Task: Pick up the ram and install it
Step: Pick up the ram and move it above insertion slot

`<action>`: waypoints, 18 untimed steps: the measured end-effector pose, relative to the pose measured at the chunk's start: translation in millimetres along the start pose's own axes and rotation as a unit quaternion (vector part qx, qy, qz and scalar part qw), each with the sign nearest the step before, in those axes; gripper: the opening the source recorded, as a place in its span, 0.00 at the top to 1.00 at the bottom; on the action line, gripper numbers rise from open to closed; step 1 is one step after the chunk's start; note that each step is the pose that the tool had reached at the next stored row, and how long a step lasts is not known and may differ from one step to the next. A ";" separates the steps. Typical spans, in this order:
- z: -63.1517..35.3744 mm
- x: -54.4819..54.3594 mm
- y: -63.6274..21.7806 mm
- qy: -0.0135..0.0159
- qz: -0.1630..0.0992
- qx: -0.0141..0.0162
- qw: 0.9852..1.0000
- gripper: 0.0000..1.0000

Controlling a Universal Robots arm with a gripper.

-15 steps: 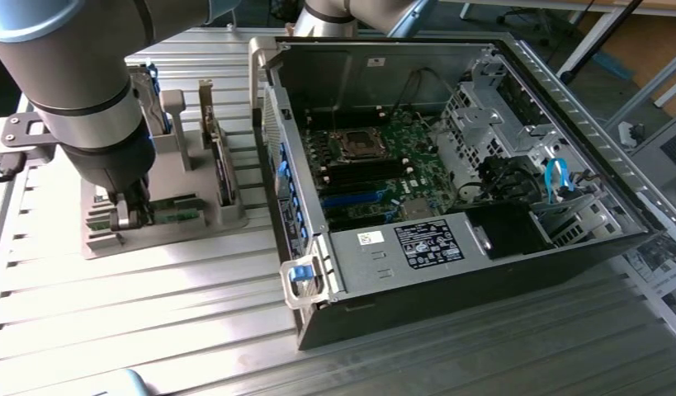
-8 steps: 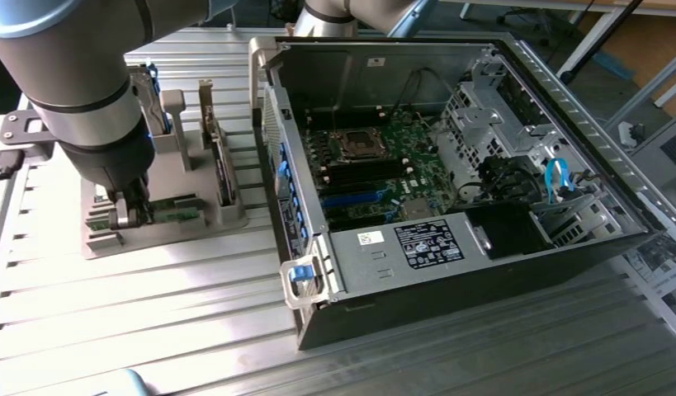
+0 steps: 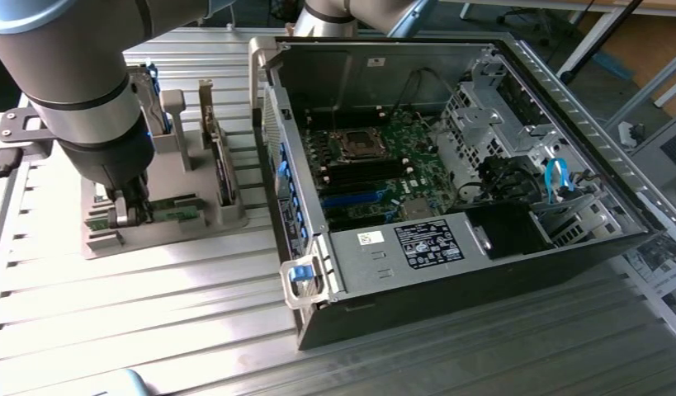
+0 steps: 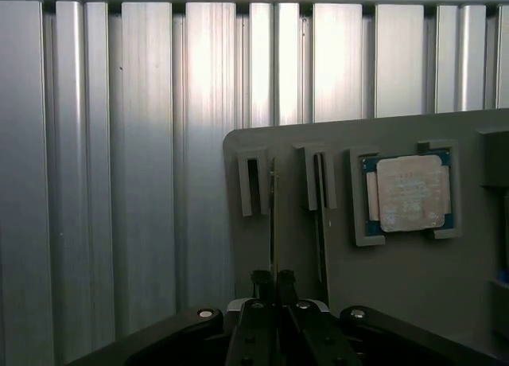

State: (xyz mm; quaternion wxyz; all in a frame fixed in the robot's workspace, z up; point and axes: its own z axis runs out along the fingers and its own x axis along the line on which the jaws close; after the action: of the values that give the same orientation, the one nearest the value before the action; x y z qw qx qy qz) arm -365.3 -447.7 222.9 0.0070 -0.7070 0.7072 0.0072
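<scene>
The claw (image 3: 129, 216) is pinched almost shut on the ram (image 3: 180, 213), which stands on edge in its holder (image 3: 162, 238). The ram's long axis runs nine-to-three across the exterior view.

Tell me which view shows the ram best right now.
Wrist view: the ram stands edge-on in the grey holder, its edge pinched in the shut claw. In the exterior view the arm hides most of it; green ends show beside the claw.
</scene>
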 end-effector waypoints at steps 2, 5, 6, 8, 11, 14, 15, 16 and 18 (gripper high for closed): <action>-0.4 0.0 0.0 0.000 0.000 0.000 1.000 0.86; -1.1 0.0 0.0 0.000 0.000 0.000 1.000 0.86; -1.4 0.0 0.0 0.000 0.000 0.000 1.000 0.86; -1.9 0.0 0.0 0.000 0.000 0.000 1.000 0.86; -2.8 0.0 0.0 0.000 0.000 0.000 1.000 0.86; -4.1 -0.1 0.0 0.000 0.000 0.000 1.000 0.86; -4.5 -0.1 0.0 0.000 0.000 0.000 1.000 0.86; -5.0 -0.1 0.0 0.000 0.000 0.000 1.000 0.86; -6.2 -0.1 0.0 0.000 0.000 0.000 1.000 0.86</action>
State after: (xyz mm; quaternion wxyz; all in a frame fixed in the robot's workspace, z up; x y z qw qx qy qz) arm -365.3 -447.8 229.0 0.0070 -0.7070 0.7072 0.0073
